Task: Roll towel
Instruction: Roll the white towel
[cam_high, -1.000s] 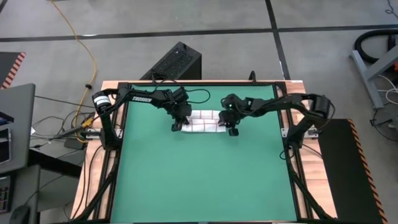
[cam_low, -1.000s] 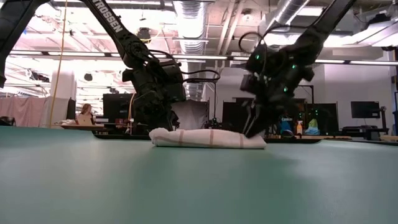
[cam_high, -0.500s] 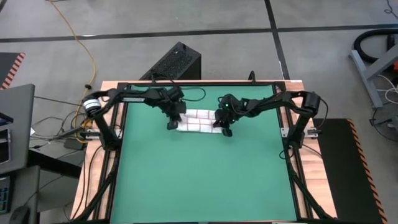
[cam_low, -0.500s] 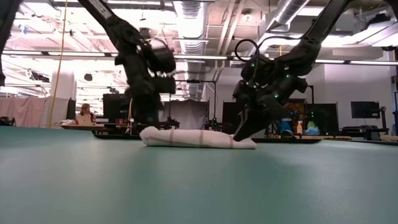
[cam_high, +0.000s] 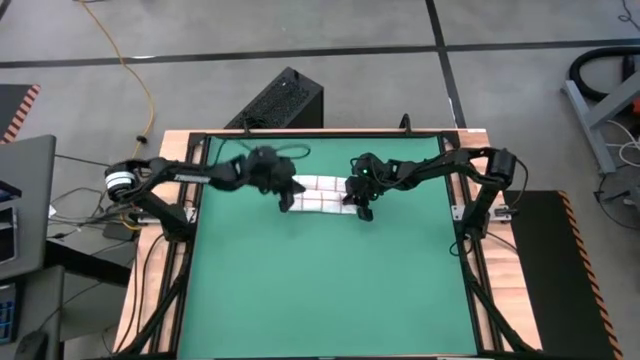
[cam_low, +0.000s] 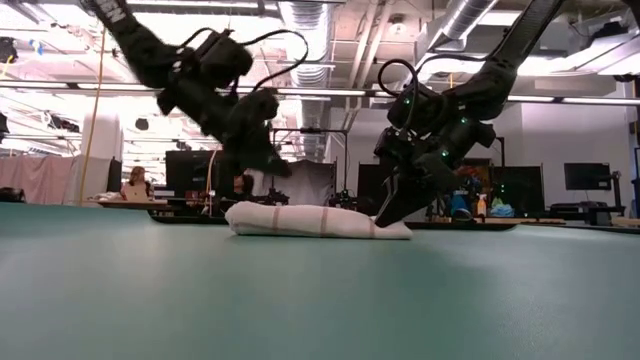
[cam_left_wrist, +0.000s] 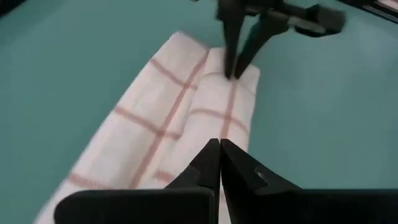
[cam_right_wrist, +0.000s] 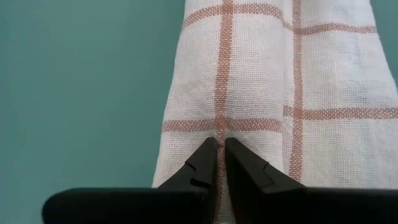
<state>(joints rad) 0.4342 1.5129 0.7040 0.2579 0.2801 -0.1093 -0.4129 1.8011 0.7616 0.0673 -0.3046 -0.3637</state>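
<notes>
Already the towel (cam_high: 320, 193) lies folded in a flat strip near the green mat's (cam_high: 320, 290) far edge; right gripper (cam_high: 357, 202) pinches one end; left gripper (cam_high: 287, 201), fingers together, holds nothing; the rolling remains.

- High view: overhead, looking straight down on the whole worktop (cam_high: 330, 290).
- Low view: at mat height, looking level across into the room.
- Wrist views: each close above the towel (cam_left_wrist: 186, 106), shared by all four.
</notes>
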